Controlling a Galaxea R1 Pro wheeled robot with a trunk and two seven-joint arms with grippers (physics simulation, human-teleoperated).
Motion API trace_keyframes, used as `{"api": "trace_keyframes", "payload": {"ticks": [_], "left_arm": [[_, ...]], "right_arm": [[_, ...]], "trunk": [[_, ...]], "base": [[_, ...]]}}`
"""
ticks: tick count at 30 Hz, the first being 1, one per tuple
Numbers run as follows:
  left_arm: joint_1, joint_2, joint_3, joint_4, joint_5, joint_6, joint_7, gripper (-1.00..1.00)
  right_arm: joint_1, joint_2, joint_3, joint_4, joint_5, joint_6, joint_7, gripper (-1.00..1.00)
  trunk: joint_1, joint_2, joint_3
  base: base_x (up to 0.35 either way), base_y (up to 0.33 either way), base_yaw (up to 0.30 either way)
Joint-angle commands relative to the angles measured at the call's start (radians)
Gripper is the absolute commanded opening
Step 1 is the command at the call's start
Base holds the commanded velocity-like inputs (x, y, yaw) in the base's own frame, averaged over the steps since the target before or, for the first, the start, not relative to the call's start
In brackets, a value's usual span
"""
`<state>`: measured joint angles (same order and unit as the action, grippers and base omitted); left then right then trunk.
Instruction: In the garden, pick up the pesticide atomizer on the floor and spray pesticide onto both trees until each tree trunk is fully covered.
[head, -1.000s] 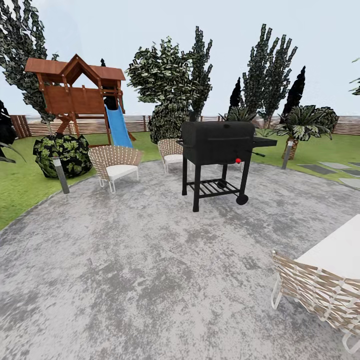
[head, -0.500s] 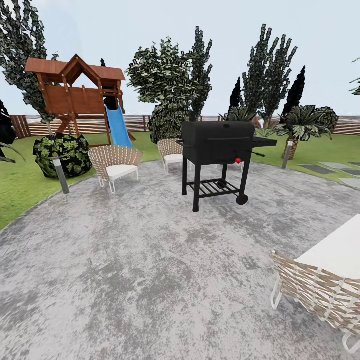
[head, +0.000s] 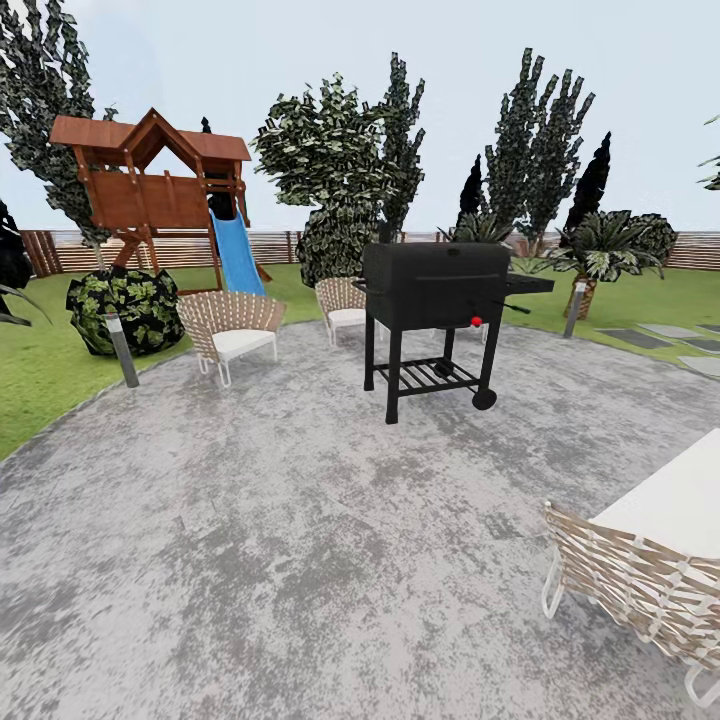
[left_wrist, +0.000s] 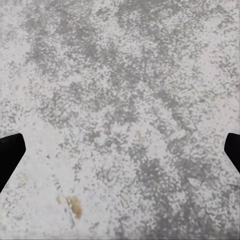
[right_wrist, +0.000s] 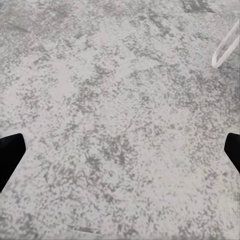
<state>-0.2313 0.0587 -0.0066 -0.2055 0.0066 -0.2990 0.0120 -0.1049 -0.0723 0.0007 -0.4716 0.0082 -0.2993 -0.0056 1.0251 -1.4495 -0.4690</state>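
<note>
Patio (head: 250, 520): mottled grey stone, rough and matt.
Grill (head: 437, 285): black metal, matt.
Chairs (head: 232, 322): woven wicker, white cushions.
Playhouse (head: 150, 180): reddish-brown wood.
Slide (head: 237, 255): smooth blue plastic.
Fence (head: 60, 252): brown wooden slats.

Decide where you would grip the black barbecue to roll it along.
Probably the left end of the barbecue, coming from the left. Its wheels sit under the right legs, so lifting the opposite end should let it roll.

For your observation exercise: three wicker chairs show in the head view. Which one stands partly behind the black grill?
The middle chair, just left of the grill; the others stand clear of it.
</note>
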Motion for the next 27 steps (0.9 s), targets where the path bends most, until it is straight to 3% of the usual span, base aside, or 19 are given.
{"api": "trace_keyframes", "payload": {"ticks": [1, 6, 18, 27], "left_arm": [[-0.001, 0.0, -0.001, 0.002, 0.001, -0.003, 0.001, 1.0], [0.0, -0.003, -0.003, 0.003, 0.001, -0.003, 0.0, 1.0], [-0.001, -0.005, -0.005, 0.003, -0.005, -0.005, -0.007, 1.0], [-0.001, -0.004, -0.004, 0.002, -0.004, -0.005, -0.007, 1.0]], "right_arm": [[-0.001, 0.001, 0.0, 0.001, 0.001, -0.003, -0.001, 1.0], [-0.001, 0.002, -0.005, 0.002, -0.006, -0.001, -0.001, 1.0], [-0.001, 0.002, -0.004, 0.003, -0.005, -0.001, -0.001, 1.0], [-0.001, 0.002, -0.004, 0.004, -0.005, -0.001, -0.001, 1.0]], "trunk": [[0.0, -0.001, -0.001], [0.0, -0.001, 0.0], [0.0, -0.001, -0.002], [0.0, -0.001, -0.003]], "base": [[0.0, 0.0, 0.0], [0.0, 0.0, -0.108], [0.0, 0.0, -0.294], [0.0, 0.0, -0.074]]}}
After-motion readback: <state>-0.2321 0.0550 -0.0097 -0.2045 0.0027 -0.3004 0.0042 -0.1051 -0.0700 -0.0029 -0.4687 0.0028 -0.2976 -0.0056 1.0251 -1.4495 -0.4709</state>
